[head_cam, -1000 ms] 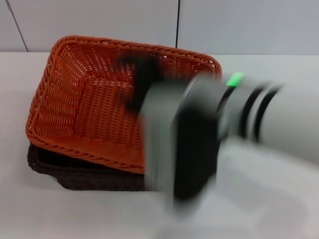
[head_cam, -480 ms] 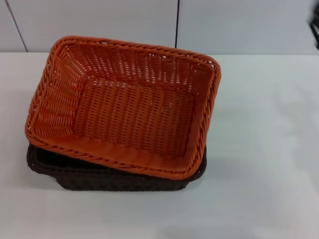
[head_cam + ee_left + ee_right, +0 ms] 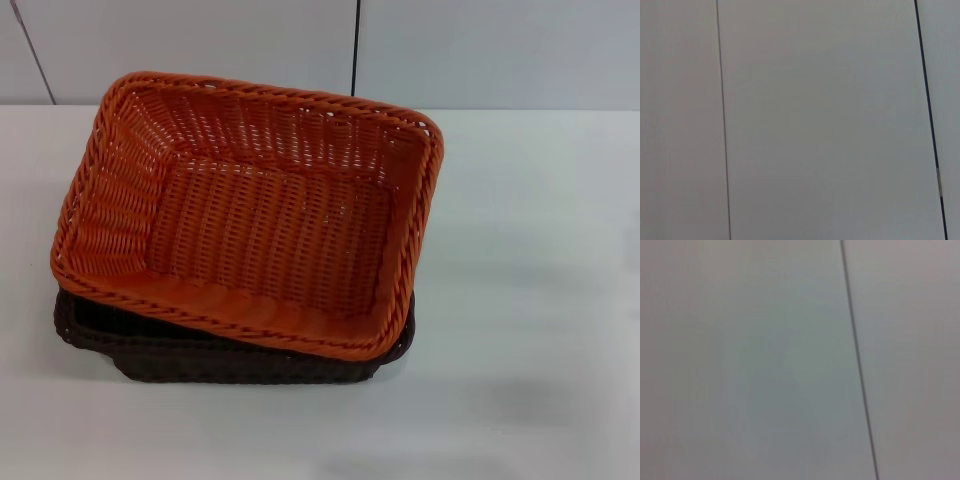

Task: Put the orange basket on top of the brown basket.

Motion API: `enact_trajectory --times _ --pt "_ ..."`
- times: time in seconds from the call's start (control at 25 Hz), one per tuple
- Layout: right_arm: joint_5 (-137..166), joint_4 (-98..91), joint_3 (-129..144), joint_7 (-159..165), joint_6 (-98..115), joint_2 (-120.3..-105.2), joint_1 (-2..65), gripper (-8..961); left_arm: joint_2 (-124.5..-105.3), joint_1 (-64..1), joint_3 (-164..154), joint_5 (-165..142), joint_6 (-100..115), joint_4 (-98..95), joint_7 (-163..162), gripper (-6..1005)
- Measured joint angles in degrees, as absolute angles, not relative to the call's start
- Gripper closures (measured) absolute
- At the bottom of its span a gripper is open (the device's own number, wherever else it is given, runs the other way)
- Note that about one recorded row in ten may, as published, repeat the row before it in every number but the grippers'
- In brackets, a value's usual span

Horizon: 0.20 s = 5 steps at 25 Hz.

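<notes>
A plain, pale grey-white flat panel surface point(image 3: 750, 365) fills the right wrist view. One thin dark straight seam line point(image 3: 858, 360) crosses it on a slight slant, splitting it into a wide part and a narrower part.

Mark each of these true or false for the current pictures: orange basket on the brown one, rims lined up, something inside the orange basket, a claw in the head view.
1. The orange basket sits on top of the brown basket. True.
2. Their rims line up squarely. False: the orange basket is skewed, and the brown rim shows only along the near edge.
3. The orange basket holds an object. False: it is empty.
4. No claw shows in the head view. True.
</notes>
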<state>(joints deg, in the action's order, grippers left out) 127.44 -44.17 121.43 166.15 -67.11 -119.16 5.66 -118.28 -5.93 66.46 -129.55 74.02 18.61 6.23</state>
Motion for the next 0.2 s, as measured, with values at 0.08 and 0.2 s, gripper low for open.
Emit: enact_trajectory --times 0.08,0.2 --pt "126.92 -43.04 122.06 166.15 -68.31 -119.20 5.76 337 -118.29 -5.73 66.37 -129.56 74.88 18.57 6.23 230" --pt "126.82 -42.04 122.99 166.16 -70.02 -119.34 5.74 337 -118.34 -5.58 66.31 -129.57 75.69 18.56 6.22 230"
